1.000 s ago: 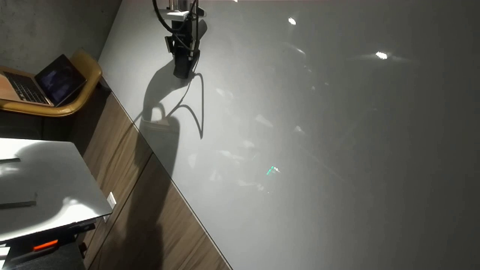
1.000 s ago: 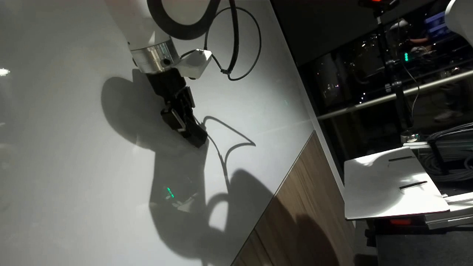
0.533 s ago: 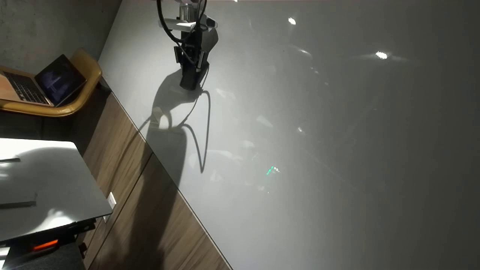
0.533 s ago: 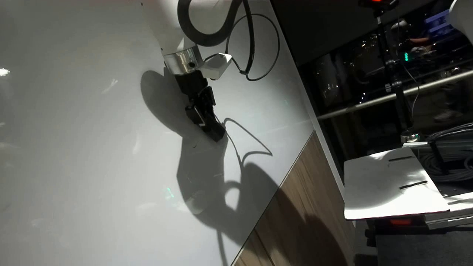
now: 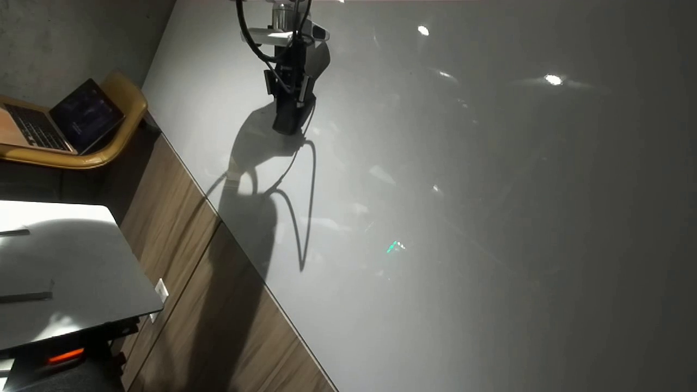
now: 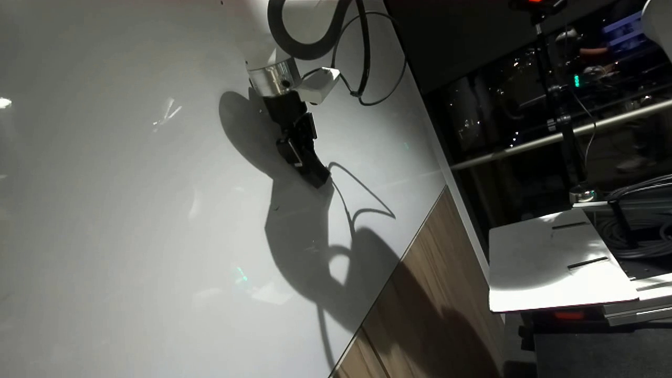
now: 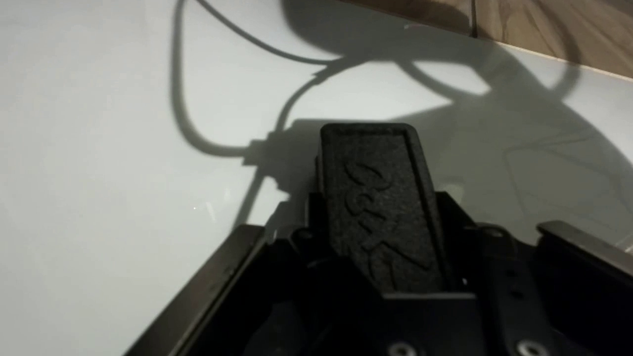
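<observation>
A dark oblong block point(image 7: 378, 198), with rounded corners and raised or cut lettering on its face, sits lengthwise between the fingers of my gripper point(image 7: 382, 212). One finger presses on each long side, so the jaws are shut on it. It reaches well past the fingertips toward a glossy white surface point(image 7: 99, 123). In both exterior views the black gripper point(image 6: 296, 144) point(image 5: 291, 90) hangs from the arm with the dark block point(image 6: 316, 172) point(image 5: 289, 117) at its end. Whether the block touches the white surface cannot be told.
Wood panelling point(image 5: 185, 305) borders the white surface along a slanted edge. Beyond it stand a yellow chair point(image 5: 133, 103) with an open laptop point(image 5: 87, 114) and a pale panel point(image 6: 556, 262). Cable loops point(image 6: 362, 58) hang beside the arm, whose shadow point(image 6: 304, 236) falls across the surface.
Over the last second the arm, gripping the block throughout, has shifted rightward in both exterior views. Its shadow has moved along with it. The surroundings have stayed put.
</observation>
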You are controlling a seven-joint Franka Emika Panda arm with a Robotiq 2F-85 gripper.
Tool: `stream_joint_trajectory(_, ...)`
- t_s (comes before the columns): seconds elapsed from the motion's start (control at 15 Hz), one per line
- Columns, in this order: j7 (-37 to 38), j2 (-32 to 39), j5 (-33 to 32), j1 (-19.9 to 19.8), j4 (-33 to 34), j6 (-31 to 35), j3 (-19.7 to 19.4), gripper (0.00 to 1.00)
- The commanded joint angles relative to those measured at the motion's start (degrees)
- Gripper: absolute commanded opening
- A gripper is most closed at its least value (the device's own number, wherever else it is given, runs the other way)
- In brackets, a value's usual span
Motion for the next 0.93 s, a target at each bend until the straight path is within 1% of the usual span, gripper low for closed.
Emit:
stream_joint_trajectory(0.0,1.5,5.0,-2.1,1.3,5.3,3.9,1.2,0.3)
stream_joint_trajectory(0.33,3.9,9.3,-3.8,4.7,10.1,3.1,2.3,0.3)
stream_joint_trajectory(0.87,4.6,15.9,-11.3,13.2,18.9,-0.5,3.3,0.3)
